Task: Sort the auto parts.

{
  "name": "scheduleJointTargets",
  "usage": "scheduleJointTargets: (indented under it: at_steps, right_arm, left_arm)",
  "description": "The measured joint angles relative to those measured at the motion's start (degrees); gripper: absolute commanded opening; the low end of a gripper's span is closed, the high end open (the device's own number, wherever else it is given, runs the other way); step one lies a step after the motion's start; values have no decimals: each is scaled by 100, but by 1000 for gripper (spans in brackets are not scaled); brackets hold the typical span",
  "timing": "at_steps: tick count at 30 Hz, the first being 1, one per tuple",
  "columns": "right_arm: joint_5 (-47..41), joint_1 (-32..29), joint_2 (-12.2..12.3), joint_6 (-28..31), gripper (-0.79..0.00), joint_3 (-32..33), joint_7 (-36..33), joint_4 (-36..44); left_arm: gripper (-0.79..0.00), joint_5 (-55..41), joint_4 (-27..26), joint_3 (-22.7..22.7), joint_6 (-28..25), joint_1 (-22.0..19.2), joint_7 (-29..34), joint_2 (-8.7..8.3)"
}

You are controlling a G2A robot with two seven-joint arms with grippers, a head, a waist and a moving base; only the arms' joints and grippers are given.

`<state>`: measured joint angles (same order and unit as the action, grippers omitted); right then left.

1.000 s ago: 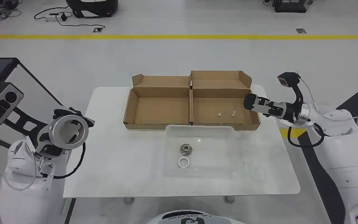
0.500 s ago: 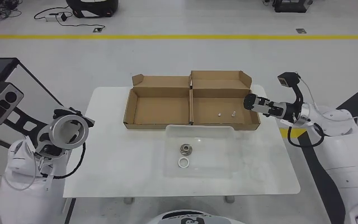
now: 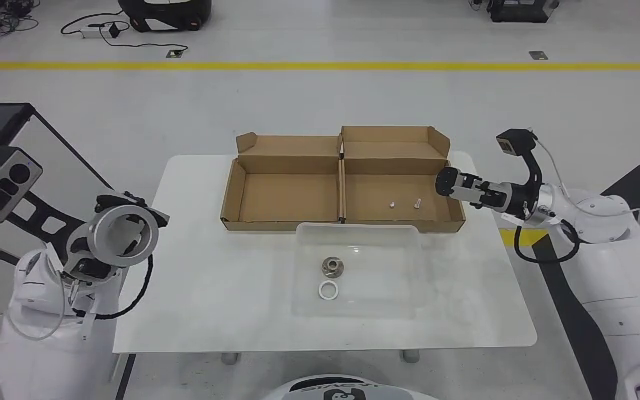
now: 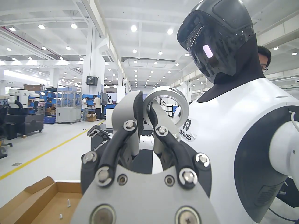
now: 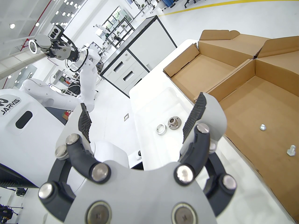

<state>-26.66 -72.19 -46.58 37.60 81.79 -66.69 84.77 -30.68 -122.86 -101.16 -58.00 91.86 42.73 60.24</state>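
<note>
My left gripper (image 4: pixel 146 108) is shut on a large metal ring (image 4: pixel 165 99), one finger inside it and one outside. In the top view that ring (image 3: pixel 153 238) is held up beyond the table's left edge. My right gripper (image 3: pixel 445 182) hangs open and holds nothing at the right end of the right cardboard box (image 3: pixel 400 150); its jaws (image 5: pixel 142 108) stand wide apart. Two small silver parts (image 3: pixel 393 203) (image 3: pixel 416 199) lie in that box. A clear tray (image 3: pixel 355 230) holds a flanged metal hub (image 3: pixel 331 265) and a small white ring (image 3: pixel 328 290).
The left cardboard box (image 3: pixel 285 195) adjoins the right one at the back of the white table (image 3: pixel 200 250). The tray sits just in front of both boxes. Bare tabletop lies to the left and right of the tray.
</note>
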Motion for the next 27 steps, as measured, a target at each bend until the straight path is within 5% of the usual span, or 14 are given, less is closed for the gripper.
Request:
scheduleJointTargets:
  at_steps: [27]
  right_arm:
    - [0,0,0,0,0,0,0,0]
  left_arm:
    - [-785,-934,-65,306,438,-58,-39,2]
